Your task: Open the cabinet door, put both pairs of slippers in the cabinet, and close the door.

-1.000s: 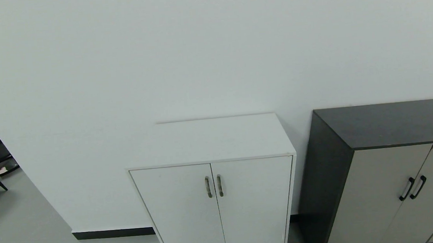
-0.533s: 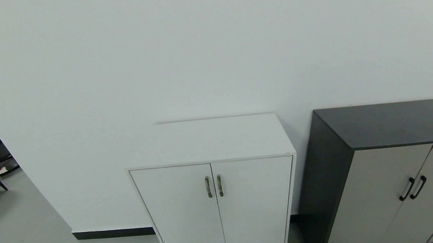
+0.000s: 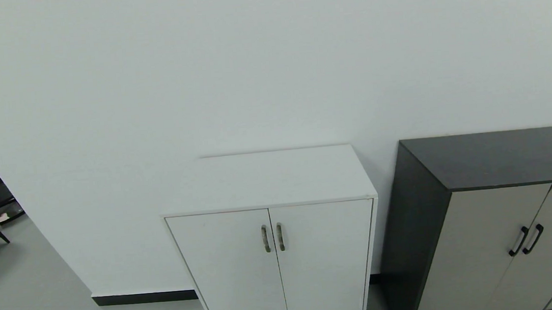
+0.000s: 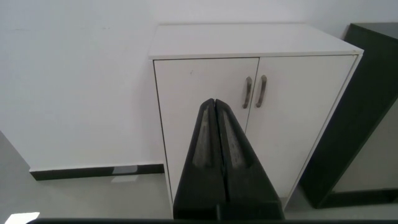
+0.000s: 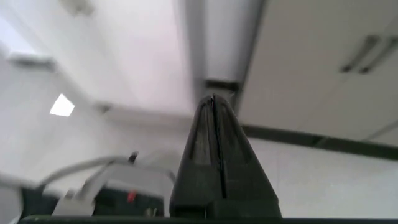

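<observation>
1. The left gripper (image 4: 215, 102) is nearest. Its two dark fingers are pressed flat together with nothing between them.
2. The right gripper (image 5: 213, 99) is likewise closed tight and empty. The view behind it is smeared, and the pale doors with paired handles (image 5: 362, 52) may belong to the dark cabinet, though I cannot be sure.
3. The left gripper points toward the white cabinet (image 4: 205, 81). Its tips line up with the door panel beside the door handles (image 4: 247, 92), well apart from the front.
4. The white cabinet stands upright against the wall, its long axis vertical and its front facing the robot. Both doors are shut, with two vertical handles side by side at the centre seam. Its lower part is cut off in the head view.
5. A dark cabinet (image 3: 454, 160) stands just beside it on the robot's right, cut off at the edge.
6. A plain white wall (image 3: 269, 67) rises behind both.
</observation>
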You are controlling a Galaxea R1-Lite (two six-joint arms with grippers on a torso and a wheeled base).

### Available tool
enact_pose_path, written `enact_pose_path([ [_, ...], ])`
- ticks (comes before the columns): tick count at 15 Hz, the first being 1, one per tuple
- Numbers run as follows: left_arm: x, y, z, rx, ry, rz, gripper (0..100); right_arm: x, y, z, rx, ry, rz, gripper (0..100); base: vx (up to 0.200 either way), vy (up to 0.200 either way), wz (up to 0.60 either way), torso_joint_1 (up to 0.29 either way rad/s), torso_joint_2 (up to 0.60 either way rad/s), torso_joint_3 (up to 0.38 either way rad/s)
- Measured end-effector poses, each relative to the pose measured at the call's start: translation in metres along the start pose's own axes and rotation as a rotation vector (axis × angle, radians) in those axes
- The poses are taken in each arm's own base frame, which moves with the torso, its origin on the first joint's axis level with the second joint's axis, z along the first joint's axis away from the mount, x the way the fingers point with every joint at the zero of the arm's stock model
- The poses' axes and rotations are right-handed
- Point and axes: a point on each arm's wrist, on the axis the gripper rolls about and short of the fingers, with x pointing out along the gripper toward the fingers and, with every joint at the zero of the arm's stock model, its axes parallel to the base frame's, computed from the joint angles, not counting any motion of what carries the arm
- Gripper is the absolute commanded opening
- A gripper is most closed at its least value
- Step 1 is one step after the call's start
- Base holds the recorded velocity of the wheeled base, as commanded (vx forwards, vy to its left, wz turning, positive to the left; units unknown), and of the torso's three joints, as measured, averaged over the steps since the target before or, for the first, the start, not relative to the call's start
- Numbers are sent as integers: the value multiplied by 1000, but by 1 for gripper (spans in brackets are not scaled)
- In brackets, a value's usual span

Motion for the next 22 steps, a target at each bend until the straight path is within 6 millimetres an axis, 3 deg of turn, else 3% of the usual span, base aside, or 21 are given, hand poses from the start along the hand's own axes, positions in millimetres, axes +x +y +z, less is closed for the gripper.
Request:
enact_pose_path([
  [9, 0, 0, 0, 0, 0, 1, 0, -20, 2, -9, 29, -277, -66, 0, 0, 0, 0, 0, 0, 0],
  [22, 0, 0, 0, 1, 0, 0, 0, -22, 2, -10, 3, -309, -68, 0, 0, 0, 0, 0, 0, 0],
])
